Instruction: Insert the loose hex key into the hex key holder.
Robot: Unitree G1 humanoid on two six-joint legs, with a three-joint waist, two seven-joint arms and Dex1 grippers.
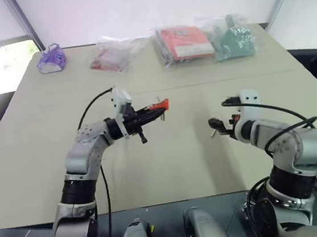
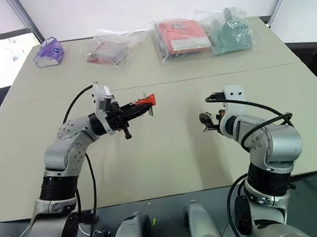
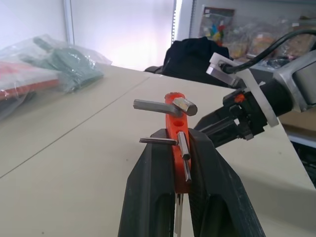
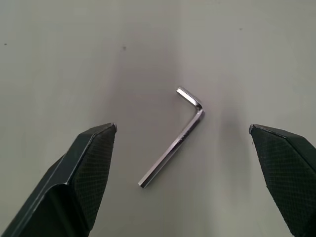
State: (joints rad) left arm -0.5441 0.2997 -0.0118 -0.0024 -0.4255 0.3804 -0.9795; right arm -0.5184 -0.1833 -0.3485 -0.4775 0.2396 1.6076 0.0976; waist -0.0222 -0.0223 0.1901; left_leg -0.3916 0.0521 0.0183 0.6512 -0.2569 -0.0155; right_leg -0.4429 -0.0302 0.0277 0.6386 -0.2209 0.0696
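Table runs pale beige under both arms, with a row of things along its far edge: a small purple object at the left end, then a clear bag holding something red, a clear bag with a red packet in it, and a clear bag with a green item at the right end. On the left side the left arm is raised off the surface with its forearm reaching across toward the right, and the left gripper points almost level that way, its two black fingers clamped together on the hex key holder. The orange block is held above the table, its free end sticking out past the fingertips toward the other arm, long side in line with the fingers. Several grey keys are seated in the block; their bent ends jut out sideways from it. Right of centre lies the loose hex key, flat on the bare table, well apart from the holder and just in front of the right gripper. The right arm is bent at the elbow with its forearm low over the table and aimed leftward. Its fingers stand wide apart, one to either side of the key, neither touching it. The key's long leg lies slanted across the gap between them, and the short bent end is at the end farther from the wrist.
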